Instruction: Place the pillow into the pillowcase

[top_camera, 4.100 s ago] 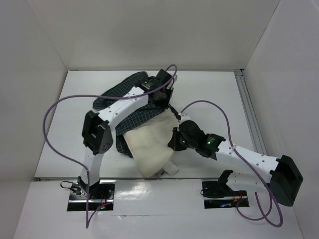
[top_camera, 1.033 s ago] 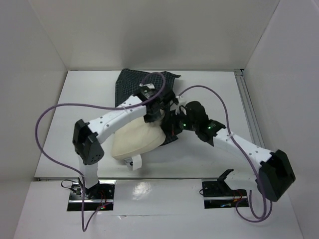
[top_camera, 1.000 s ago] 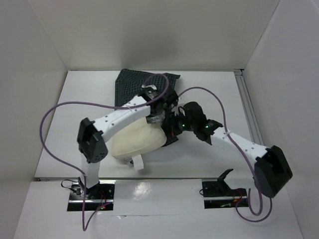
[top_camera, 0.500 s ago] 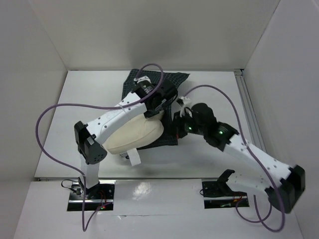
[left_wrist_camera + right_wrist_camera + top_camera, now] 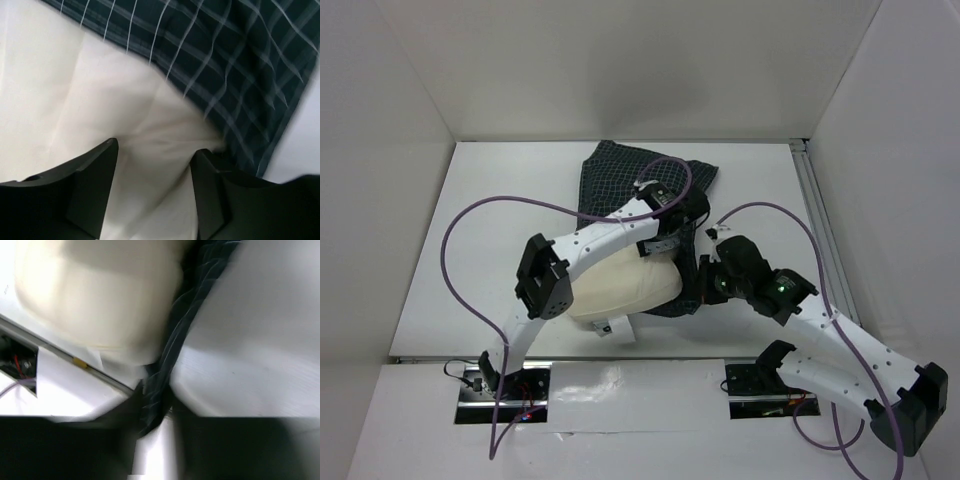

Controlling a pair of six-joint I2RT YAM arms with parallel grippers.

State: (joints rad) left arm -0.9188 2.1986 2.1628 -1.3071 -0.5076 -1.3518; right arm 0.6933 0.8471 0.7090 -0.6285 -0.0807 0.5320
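Since half a second ago the pillow [image 5: 625, 290] and pillowcase [image 5: 655, 180] have slid right and nearer on the table [image 5: 480, 250], the checked cloth now reaching nearer; the pillow is plump, cream, faintly creased, its far end under the floppy navy case; the left gripper [image 5: 155, 165] stands open, pressing into the pillow; the right gripper [image 5: 152, 400], blurred, seems pinched on the pillowcase hem.

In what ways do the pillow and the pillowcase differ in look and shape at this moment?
The pillow is plain cream, while the pillowcase is dark with a thin white grid. The pillow is plump and rounded; the pillowcase lies flat and crumpled. The pillow has a small white tag at its near edge; no tag shows on the pillowcase. Both are soft fabric resting on the table.
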